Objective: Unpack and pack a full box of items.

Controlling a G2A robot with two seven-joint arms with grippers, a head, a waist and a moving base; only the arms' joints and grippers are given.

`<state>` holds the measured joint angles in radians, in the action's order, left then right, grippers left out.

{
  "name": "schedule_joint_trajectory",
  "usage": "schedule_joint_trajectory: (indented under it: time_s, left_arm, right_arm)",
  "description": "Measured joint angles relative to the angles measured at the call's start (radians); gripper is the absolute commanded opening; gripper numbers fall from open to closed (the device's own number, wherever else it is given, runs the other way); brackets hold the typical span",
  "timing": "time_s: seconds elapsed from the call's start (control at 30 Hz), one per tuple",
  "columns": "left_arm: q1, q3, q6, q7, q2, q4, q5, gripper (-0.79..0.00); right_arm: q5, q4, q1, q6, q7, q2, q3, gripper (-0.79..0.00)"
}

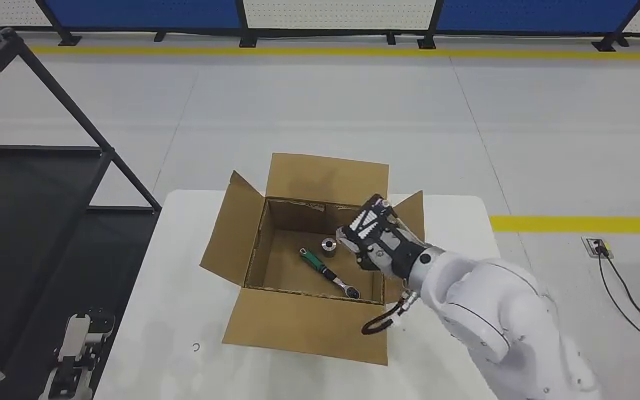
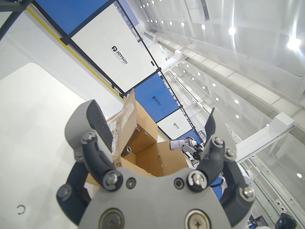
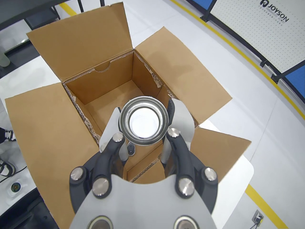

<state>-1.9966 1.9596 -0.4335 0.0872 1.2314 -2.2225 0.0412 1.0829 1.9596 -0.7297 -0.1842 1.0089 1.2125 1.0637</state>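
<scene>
You are viewing one corrugated cardboard box (image 1: 300, 312), its four flaps spread, sitting on the white table (image 1: 150, 320). One spray can (image 3: 143, 123), cylindrical with a metal rim and a printed label, is hanging over the box opening, clamped in the right gripper (image 3: 143, 109). Lying inside are one green-handled ratchet wrench (image 1: 328, 272) and one round metal fitting (image 1: 327, 246). The left gripper (image 2: 152, 107) is holding its jaws apart.

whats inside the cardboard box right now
On the box floor lie a green-handled ratchet and a small round metal part. The right gripper, holding a spray can above the opening, hides the floor beneath it.
</scene>
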Motion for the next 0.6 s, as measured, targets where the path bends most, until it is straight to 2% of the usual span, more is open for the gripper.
schedule_joint_trajectory:
  time_s: [0.23, 0.43, 0.6]
  left_arm:
    - [0.0, 0.0, 0.0, 0.0, 0.0, 0.0, 0.0, 0.0]
    - [0.0, 0.0, 0.0, 0.0, 0.0, 0.0, 0.0, 0.0]
    - [0.0, 0.0, 0.0, 0.0, 0.0, 0.0, 0.0, 0.0]
  right_arm:
    - [0.037, -0.177, 0.16, 0.087, 0.08, 0.043, -0.16, -0.785]
    - [0.054, -0.335, 0.228, 0.166, 0.122, 0.071, -0.214, -0.785]
    - [0.023, -0.439, 0.261, 0.171, 0.139, 0.091, -0.243, -0.785]
